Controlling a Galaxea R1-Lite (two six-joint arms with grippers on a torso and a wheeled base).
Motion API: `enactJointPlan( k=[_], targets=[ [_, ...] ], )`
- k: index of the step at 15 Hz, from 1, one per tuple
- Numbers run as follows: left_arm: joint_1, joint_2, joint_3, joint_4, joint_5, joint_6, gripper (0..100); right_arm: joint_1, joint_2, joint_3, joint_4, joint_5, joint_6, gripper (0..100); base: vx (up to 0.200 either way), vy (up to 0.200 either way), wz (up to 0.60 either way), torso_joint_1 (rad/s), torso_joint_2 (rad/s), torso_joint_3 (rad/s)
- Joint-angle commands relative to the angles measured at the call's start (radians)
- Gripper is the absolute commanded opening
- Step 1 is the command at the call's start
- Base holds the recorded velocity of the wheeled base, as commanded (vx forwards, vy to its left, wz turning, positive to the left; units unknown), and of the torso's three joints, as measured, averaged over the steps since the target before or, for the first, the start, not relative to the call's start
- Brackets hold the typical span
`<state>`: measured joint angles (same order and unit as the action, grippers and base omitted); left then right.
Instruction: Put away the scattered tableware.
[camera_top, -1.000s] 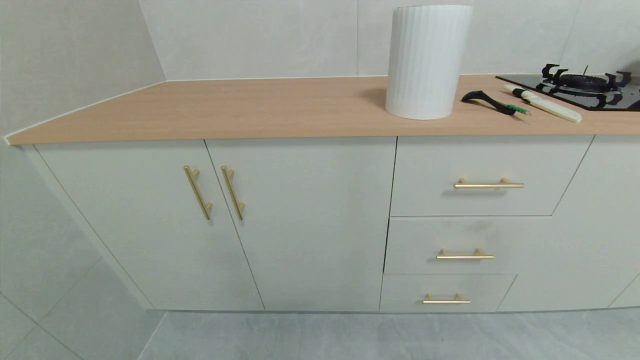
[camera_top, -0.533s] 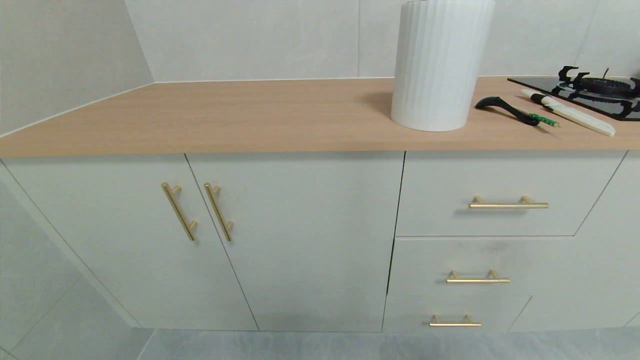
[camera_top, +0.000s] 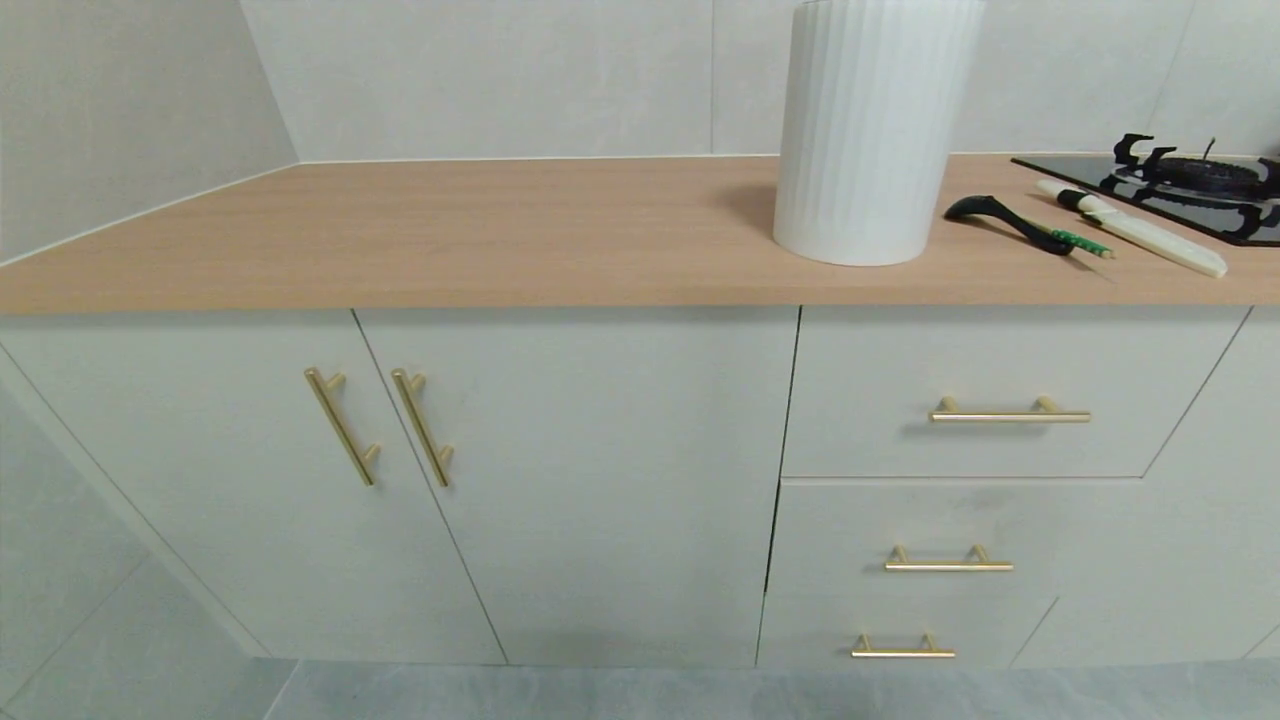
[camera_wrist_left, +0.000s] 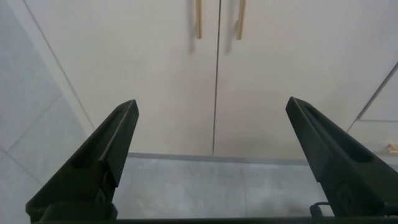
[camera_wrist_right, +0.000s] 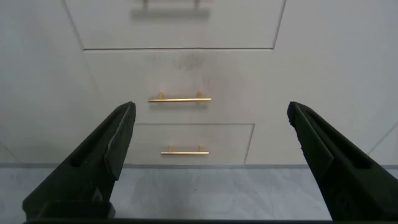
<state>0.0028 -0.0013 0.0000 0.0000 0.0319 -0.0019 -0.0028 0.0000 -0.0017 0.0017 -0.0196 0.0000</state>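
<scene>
Tableware (camera_top: 1150, 235), a knife I think, on countertop (camera_top: 500, 230); left gripper (camera_wrist_left: 210, 104), right gripper (camera_wrist_right: 210, 107) spread wide, empty.

A tall ribbed white container (camera_top: 865, 130) stood upright on the wooden counter (camera_top: 500, 230), toward its right-hand part and close to the front edge. Just to its right a slim black utensil (camera_top: 1000, 218) with a curved head and a green striped end lay flat, apart from the container. Beside that, a long cream-white knife (camera_top: 1145, 232) with a black band near its far end lay flat on a diagonal, between the utensil and the hob (camera_top: 1190, 180).
</scene>
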Motion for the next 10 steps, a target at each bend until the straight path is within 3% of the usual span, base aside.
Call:
enactJointPlan(
  k=[1, 10],
  targets=[
    [0.0, 0.001, 0.0, 0.0, 0.0, -0.001, 100, 0.0, 0.002, 0.0, 0.0, 0.0, 0.0, 100, 0.0, 0.0, 0.0, 0.0, 0.0, 0.0],
    [0.0, 0.001, 0.0, 0.0, 0.0, -0.001, 100, 0.0, 0.0, 0.0, -0.002, 0.003, -0.014, 100, 0.0, 0.0, 0.0, 0.0, 0.0, 0.0]
  ],
)
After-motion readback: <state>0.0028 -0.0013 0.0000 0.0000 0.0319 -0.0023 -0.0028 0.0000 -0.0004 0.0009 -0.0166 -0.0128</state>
